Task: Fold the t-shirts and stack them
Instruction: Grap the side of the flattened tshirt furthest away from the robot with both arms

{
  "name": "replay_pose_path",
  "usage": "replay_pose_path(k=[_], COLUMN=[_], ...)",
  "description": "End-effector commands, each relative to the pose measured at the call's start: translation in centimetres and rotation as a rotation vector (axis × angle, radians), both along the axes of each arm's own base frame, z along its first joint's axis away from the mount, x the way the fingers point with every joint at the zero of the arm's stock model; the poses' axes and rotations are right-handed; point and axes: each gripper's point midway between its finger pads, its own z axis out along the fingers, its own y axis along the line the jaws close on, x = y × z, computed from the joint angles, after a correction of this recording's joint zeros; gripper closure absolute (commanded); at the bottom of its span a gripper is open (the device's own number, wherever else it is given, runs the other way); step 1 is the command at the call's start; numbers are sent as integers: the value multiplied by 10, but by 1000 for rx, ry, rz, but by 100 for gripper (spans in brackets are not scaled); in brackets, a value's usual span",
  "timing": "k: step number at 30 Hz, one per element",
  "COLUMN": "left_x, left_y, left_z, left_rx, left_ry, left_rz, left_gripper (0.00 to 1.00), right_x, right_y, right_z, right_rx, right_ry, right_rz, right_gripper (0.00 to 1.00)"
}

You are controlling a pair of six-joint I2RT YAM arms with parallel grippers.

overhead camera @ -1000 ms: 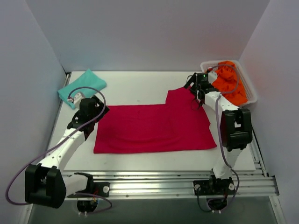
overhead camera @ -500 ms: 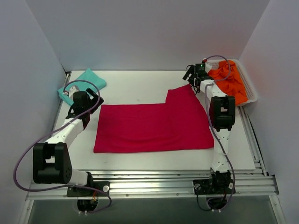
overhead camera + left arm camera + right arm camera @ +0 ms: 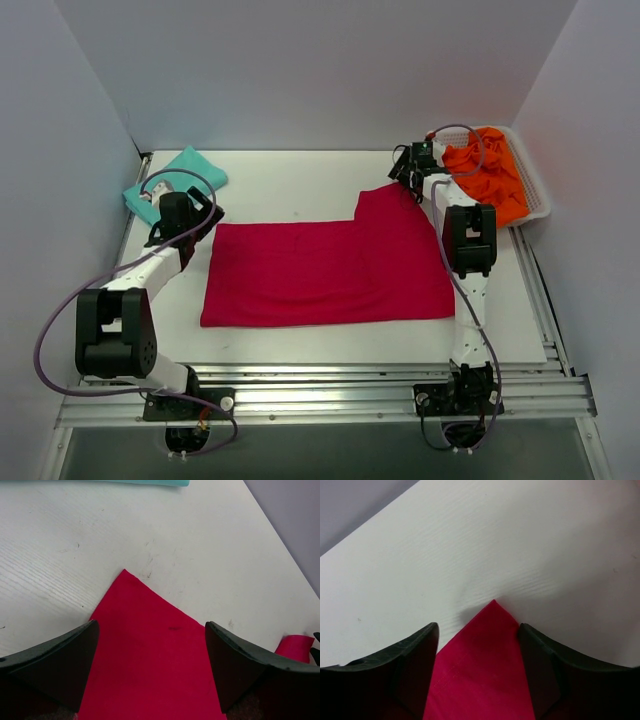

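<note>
The right arm hides part of the basket (image 3: 537,190) of orange shirts (image 3: 485,175), right of the flat red shirt (image 3: 330,270). The left gripper (image 3: 151,630) and right gripper (image 3: 479,630), fingers apart, straddle its far corners. A teal shirt (image 3: 185,172) lies far-left.

teal shirt (image 3: 150,482) cropped at top edge

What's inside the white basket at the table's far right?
Crumpled orange t-shirts fill the basket; whatever lies beneath them, and how many there are, cannot be seen.

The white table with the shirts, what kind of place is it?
Probably a robot lab bench: two arms bolted to a metal rail, plain walls boxing the table, a basket of orange shirts.
</note>
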Motion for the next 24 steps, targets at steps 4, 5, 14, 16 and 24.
replay_pose_path(k=[4, 5, 14, 16, 24], left_x=[16, 16, 21, 25, 64], left_y=[2, 3, 9, 8, 13], left_z=[24, 24, -1, -11, -59], left_rx=[-10, -11, 8, 5, -26], left_ry=[-80, -80, -12, 15, 143], left_rz=[-11, -10, 8, 6, -12], left_gripper=[5, 6, 5, 6, 8], right_x=[-8, -8, -9, -10, -16], right_y=[-7, -7, 5, 4, -9], right_z=[-26, -28, -34, -35, -24], right_rx=[-1, 6, 60, 60, 71], right_ry=[53, 56, 57, 59, 43], right_rz=[-14, -8, 48, 47, 23], right_gripper=[60, 74, 100, 100, 100])
